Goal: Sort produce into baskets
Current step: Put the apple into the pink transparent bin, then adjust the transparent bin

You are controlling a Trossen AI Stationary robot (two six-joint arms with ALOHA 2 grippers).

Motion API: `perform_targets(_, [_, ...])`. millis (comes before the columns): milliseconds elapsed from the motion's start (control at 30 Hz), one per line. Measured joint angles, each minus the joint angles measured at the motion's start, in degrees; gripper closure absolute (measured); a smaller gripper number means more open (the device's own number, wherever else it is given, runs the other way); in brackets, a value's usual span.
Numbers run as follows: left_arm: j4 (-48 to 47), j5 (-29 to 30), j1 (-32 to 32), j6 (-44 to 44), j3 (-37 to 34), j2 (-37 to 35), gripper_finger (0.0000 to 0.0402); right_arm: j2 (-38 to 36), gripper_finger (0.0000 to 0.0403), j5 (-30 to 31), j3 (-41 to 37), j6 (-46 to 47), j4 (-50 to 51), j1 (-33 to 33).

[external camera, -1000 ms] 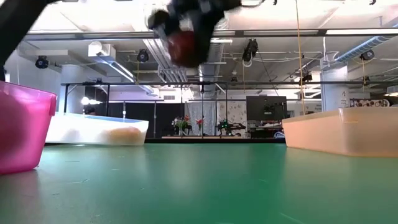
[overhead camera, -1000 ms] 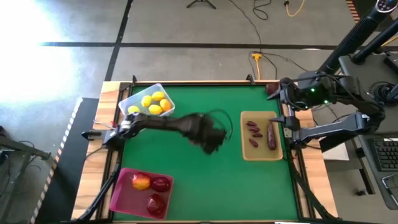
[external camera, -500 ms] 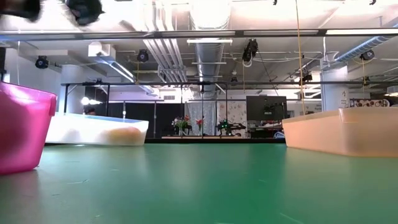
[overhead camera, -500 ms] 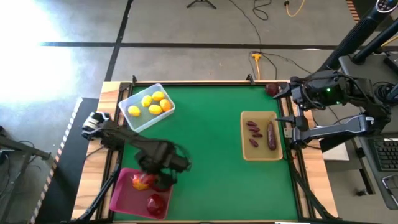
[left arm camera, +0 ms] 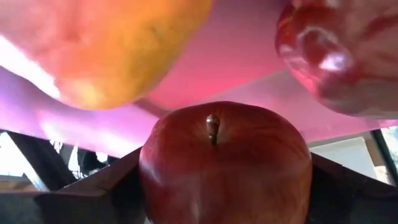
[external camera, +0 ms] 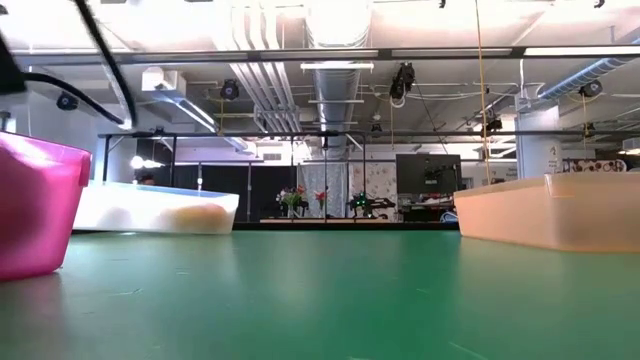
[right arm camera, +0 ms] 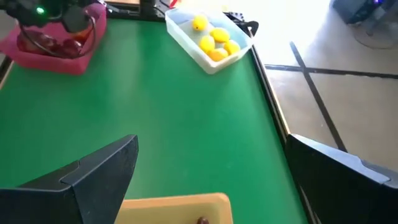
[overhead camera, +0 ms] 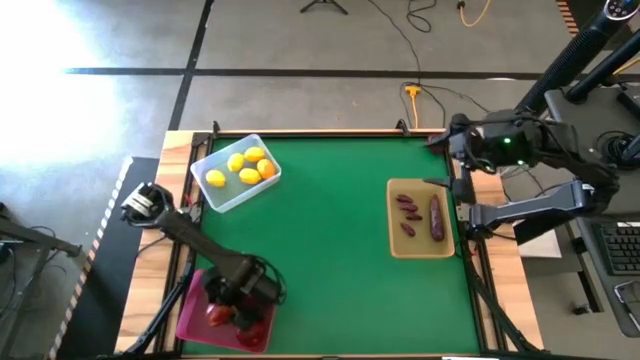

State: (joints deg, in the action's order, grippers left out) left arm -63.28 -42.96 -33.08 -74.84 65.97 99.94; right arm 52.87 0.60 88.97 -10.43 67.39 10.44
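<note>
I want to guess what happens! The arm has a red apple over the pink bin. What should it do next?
Probably open the left gripper wider and let go: the round red apple sits between its fingers right over the magenta-pink plastic bin, beside other fruit already there.

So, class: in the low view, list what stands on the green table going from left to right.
Pink bin → clear bin, farther back → tan tray at the right.

Pink bin (external camera: 35,205), clear bin (external camera: 155,210) and tan tray (external camera: 555,210) rest on green table (external camera: 330,295).
</note>
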Motion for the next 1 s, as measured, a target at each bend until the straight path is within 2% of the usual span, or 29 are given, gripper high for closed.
perform_targets(367, [3.93,0.97,-3.51,-8.95,1.64,0.0,0.0063,10.2,0.0003,-0.63,-0.07,-7.89,-2.24,0.0])
perform_targets(500, [0.23,7.66,-2.98,-11.09,5.43,-0.33,0.0061,11.54,0.0003,-0.63,0.63,-9.33,-2.13,0.0])
perform_targets(600, [-8.07,15.0,-1.12,-11.14,10.66,-0.66,0.0063,11.74,0.0003,-0.66,0.67,-10.29,-2.18,0.0])
perform_targets(733, [-15.35,24.06,4.39,-8.53,15.66,-0.66,0.0071,11.28,0.0003,-0.66,1.01,-10.61,-2.96,0.0])
perform_targets(833, [-19.85,32.76,11.28,-4.87,16.8,-0.66,0.0079,11.16,0.0003,-0.66,1.39,-9.77,-3.51,0.0])
perform_targets(900, [-20.32,37.69,16.85,1.41,16.88,-0.66,0.0086,10.97,0.0003,-0.68,1.57,-8.51,-3.41,0.0])
perform_targets(1000, [-20.94,42.09,25.49,14.8,16.71,-0.44,0.0092,10.33,0.0003,-1.35,1.73,-4.83,-3.36,-0.04])
